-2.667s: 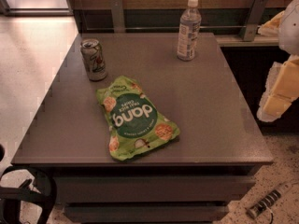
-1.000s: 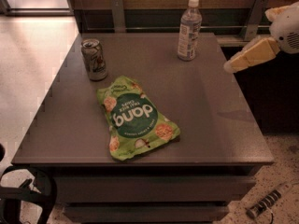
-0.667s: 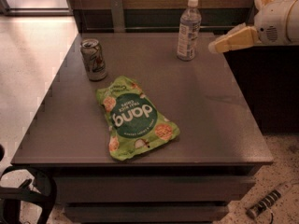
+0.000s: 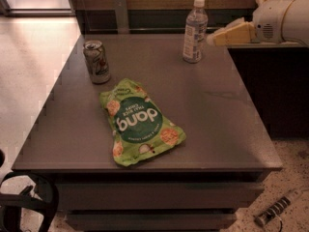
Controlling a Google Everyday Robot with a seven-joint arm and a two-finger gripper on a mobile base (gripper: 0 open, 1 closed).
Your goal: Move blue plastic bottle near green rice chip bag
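Observation:
The blue plastic bottle [image 4: 194, 30] stands upright at the far right of the grey table [image 4: 217, 115], with a white cap and a blue-and-white label. The green rice chip bag [image 4: 139, 122] lies flat near the table's middle front, lettering upside down to me. My gripper [image 4: 215, 38] comes in from the right at bottle height. Its yellowish fingers [image 4: 234, 34] point left, and the tips are just right of the bottle, close to it.
A silver soda can [image 4: 96, 62] stands at the far left of the table. A dark counter [image 4: 270, 86] abuts the table on the right. A black chair part [image 4: 24, 202] is at the lower left, and a small metal object [image 4: 273, 211] lies on the floor at lower right.
The arm has moved left toward the bottle. Bottle, bag and can have not moved.

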